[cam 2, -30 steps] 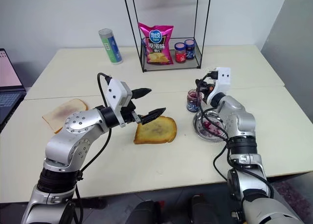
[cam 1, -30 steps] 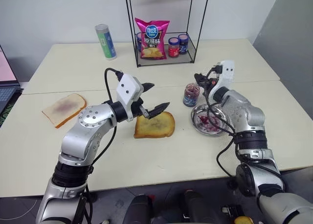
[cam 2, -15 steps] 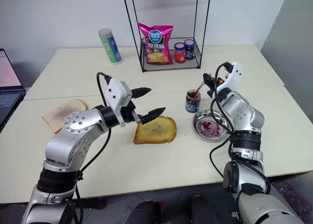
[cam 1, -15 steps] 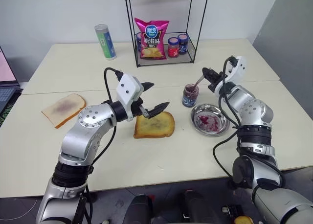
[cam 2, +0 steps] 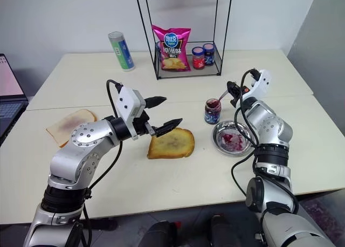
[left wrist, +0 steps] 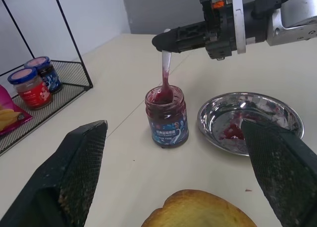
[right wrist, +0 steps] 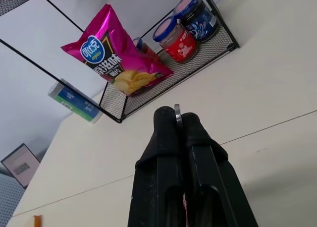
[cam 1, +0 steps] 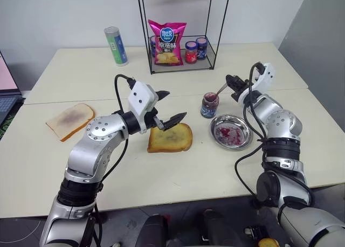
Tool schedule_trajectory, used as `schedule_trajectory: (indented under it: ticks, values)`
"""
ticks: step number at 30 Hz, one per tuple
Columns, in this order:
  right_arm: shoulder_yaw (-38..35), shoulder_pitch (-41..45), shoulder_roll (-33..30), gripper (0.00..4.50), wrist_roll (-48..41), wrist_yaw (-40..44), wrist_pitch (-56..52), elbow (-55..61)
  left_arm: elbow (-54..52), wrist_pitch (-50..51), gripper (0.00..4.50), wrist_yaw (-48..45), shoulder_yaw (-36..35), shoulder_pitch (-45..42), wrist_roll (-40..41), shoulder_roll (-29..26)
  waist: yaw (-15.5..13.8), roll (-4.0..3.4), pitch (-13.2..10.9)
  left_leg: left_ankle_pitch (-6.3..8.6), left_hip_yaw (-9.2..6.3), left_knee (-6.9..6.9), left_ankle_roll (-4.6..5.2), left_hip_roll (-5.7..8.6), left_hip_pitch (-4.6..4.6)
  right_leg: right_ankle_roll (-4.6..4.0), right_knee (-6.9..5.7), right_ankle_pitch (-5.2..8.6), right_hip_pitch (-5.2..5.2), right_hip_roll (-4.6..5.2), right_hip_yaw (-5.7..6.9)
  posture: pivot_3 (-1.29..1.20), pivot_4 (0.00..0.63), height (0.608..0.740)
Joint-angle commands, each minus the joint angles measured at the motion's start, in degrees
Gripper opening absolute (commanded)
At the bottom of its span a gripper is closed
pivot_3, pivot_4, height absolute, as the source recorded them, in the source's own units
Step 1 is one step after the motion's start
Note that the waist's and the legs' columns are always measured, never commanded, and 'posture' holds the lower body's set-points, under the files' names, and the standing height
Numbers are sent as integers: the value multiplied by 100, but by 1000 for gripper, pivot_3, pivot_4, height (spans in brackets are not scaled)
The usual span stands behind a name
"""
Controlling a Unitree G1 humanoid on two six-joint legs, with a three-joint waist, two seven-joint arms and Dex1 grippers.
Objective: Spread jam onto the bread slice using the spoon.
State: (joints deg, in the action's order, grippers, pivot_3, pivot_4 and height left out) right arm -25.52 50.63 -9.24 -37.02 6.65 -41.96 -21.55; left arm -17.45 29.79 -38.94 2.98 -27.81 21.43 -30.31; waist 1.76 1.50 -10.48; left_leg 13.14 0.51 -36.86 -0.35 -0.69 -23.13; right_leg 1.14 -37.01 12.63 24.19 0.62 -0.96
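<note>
- right gripper pinched tight on the spoon, bowl dipped in the jam jar
- left gripper spread wide, holding nothing, high above the table
- smeared metal dish beside the jar

Silver-grey jointed arms, black cables, white wrist housings, black two-fingered left end effector.

Head stereo pair: high, angled forward and down over the table, both eyes sharing the whole scene. Left wrist view: close, facing the jam jar and metal dish. Right wrist view: close along its own fingers, facing the wire rack, seen also from the head
</note>
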Motion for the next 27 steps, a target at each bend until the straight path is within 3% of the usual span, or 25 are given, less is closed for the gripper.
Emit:
schedule_trajectory:
  ticks: [1, 27]
  values:
    - [-246, 223, 15, 59, -325, -117, -24, 86, -122, -102, 4500, 10, -123, -103, -5, -10, 0, 0, 0, 0, 0, 0, 0, 0, 0, 0, 0, 0, 0, 0, 0, 0, 150, 740]
    - [-526, 301, -115, 59, -699, -424, -17, -1, -68, -107, 4500, -41, -80, -166, -20, 18, 0, 0, 0, 0, -1, 0, 0, 0, -1, 5, 1, 3, 0, 0, 1, 0, 150, 740]
